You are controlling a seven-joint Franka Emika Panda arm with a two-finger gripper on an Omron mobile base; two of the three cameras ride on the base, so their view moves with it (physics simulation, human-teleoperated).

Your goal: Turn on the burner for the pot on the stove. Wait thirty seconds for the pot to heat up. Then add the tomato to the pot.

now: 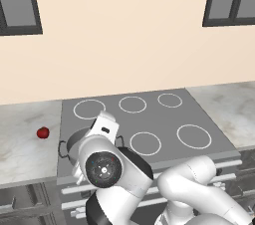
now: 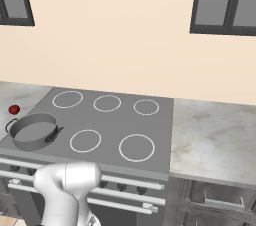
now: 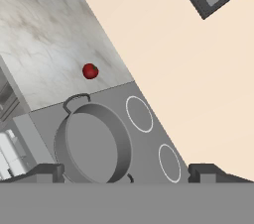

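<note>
The grey pot [image 2: 34, 131] sits empty on the front left burner of the stove [image 2: 115, 117]. In the left base view my arm covers part of the pot [image 1: 71, 143]. The red tomato [image 1: 43, 132] lies on the marble counter just left of the stove, behind the pot and apart from it. In the hand view my gripper [image 3: 126, 174] hovers above the near side of the pot [image 3: 92, 143], fingertips [image 3: 45, 172] wide apart, open and holding nothing. The tomato [image 3: 90, 71] shows beyond the pot's loop handle.
Dark knobs [image 2: 122, 186] and pale bar handles line the stove front below the cooktop. Five other burner rings are bare. Marble counter [image 2: 215, 135] extends right of the stove, and wall cabinets [image 2: 225, 2] and a hood hang above.
</note>
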